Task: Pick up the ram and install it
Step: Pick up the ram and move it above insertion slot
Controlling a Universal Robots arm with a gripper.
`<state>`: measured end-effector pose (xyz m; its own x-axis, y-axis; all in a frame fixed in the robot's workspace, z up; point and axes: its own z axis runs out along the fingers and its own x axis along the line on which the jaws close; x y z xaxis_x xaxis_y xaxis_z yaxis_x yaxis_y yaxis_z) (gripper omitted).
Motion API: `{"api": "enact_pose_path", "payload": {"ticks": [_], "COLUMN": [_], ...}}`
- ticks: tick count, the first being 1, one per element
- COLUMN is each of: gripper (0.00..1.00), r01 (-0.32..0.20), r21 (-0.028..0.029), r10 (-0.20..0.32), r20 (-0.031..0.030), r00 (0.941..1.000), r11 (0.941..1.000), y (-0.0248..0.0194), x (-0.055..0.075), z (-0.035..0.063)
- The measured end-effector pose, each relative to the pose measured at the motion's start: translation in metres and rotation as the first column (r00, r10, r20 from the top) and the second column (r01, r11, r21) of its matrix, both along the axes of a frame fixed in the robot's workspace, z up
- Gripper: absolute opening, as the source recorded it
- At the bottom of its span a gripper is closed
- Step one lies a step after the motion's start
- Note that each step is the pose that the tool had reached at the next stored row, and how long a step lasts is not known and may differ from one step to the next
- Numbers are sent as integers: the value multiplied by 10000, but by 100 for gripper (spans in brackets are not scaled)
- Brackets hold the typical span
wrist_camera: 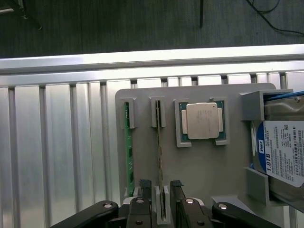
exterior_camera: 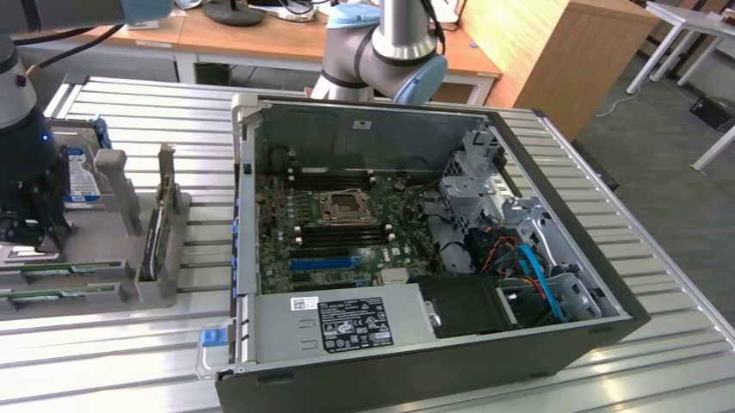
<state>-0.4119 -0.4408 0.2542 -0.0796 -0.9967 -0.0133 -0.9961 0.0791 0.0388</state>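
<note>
Two ram sticks stand on edge in slots of a grey holder (wrist_camera: pixel 213 166). One ram stick (wrist_camera: pixel 159 147) runs between my fingers, seen edge-on. The other ram stick (wrist_camera: pixel 127 152) is green and sits one slot over. My gripper (wrist_camera: pixel 160 189) is open, with one dark finger (wrist_camera: pixel 145 190) on each side of the first stick, apart from it. In the exterior view my gripper (exterior_camera: pixel 27 234) hangs low over the holder (exterior_camera: pixel 150 288) at that view's left, just above the ram sticks (exterior_camera: pixel 64 271).
The holder also carries a silver processor (wrist_camera: pixel 202 121), a blue-labelled hard drive (wrist_camera: pixel 285 152) and an upright card with a metal bracket (exterior_camera: pixel 161 224). An open computer case (exterior_camera: pixel 247 258) lies on the slatted metal table (exterior_camera: pixel 643 370), its motherboard (exterior_camera: pixel 333 232) exposed.
</note>
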Motion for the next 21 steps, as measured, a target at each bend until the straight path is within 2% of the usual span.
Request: {"api": "enact_pose_path", "payload": {"ticks": [21], "gripper": [30], "r01": [-1], "r21": [-1], "r10": [1], "r20": [0], "r00": [10000], "r11": [10000], "y": [0], "x": [0], "z": [-71]}}
